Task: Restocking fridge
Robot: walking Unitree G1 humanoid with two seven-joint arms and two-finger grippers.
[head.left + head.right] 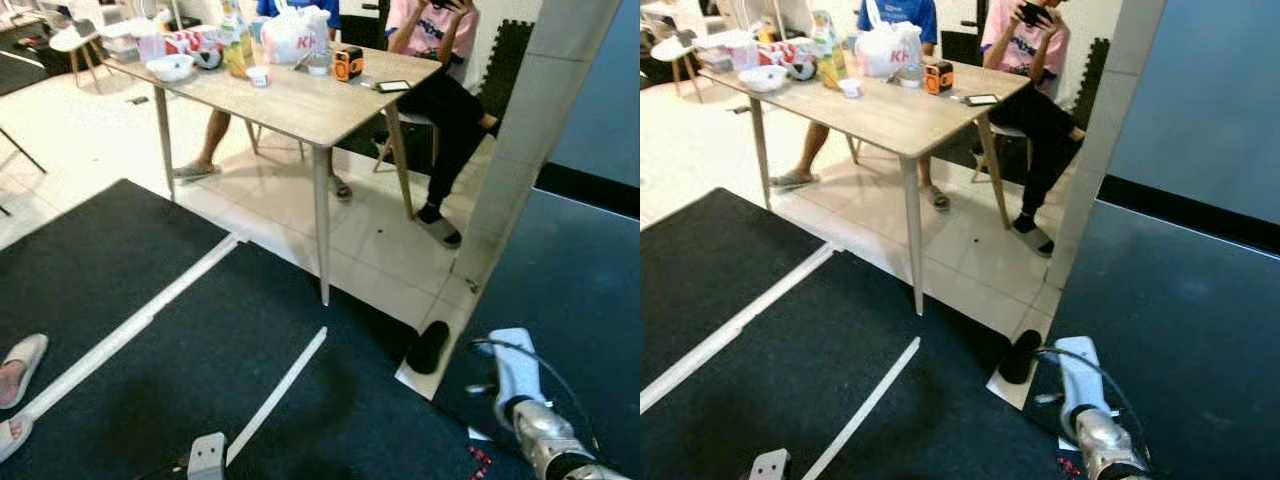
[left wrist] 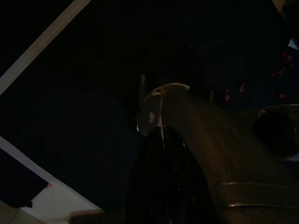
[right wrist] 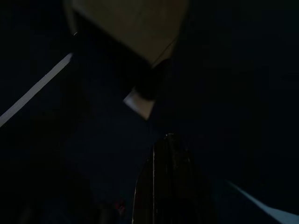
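Right now I'm looking down over dark mats (image 1: 150, 300) striped with white tape, with a pale wooden bench (image 1: 290, 95) standing beyond them on tile. On the bench sit a white bowl (image 1: 170, 67), a white plastic bag (image 1: 295, 38), a small orange box (image 1: 347, 63), a small white cup (image 1: 258, 76), a phone (image 1: 392, 86) and some packets at the far end that are too small for me to read. Two people sit on the far side of the bench; one in a pink shirt (image 1: 430, 30) holds a phone up. A white pillar (image 1: 540, 110) rises just beside the bench, and a black object (image 1: 430, 347) lies at the pillar's foot. A blue-grey fridge is in sight on the right. My right arm (image 1: 540, 430) hangs low near the pillar, the left gripper (image 2: 163, 182) and right gripper (image 3: 170, 186) both dangle over dark mat, and I cannot tell how wide either stands.
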